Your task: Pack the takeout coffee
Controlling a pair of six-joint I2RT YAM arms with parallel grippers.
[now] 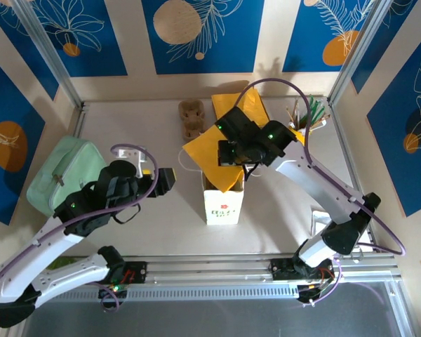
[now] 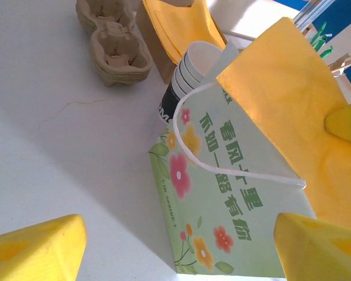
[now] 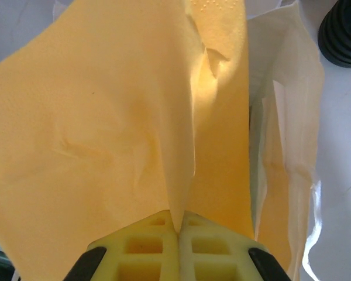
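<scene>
Closest to your right wrist lens, the right hand (image 3: 178, 221) is pinched fully closed on the edge of a yellow napkin (image 3: 105, 117). The napkin spreads out from the fingers and drapes over the mouth of the paper bag (image 3: 289, 146); held there, it looks meant to go in with the order. Your left hand (image 1: 165, 180) waits with its fingers wide apart and holding nothing, just left of the bag, probably ready to steady it. Beyond the bag on the bench (image 2: 47, 146) are a stack of lidless cups (image 2: 193, 67), pulp cup carriers (image 2: 114, 47) and a pile of black lids (image 3: 342, 29). The napkin covers the bag's opening from above, so you cannot tell whether the takeout coffee is already inside.
</scene>
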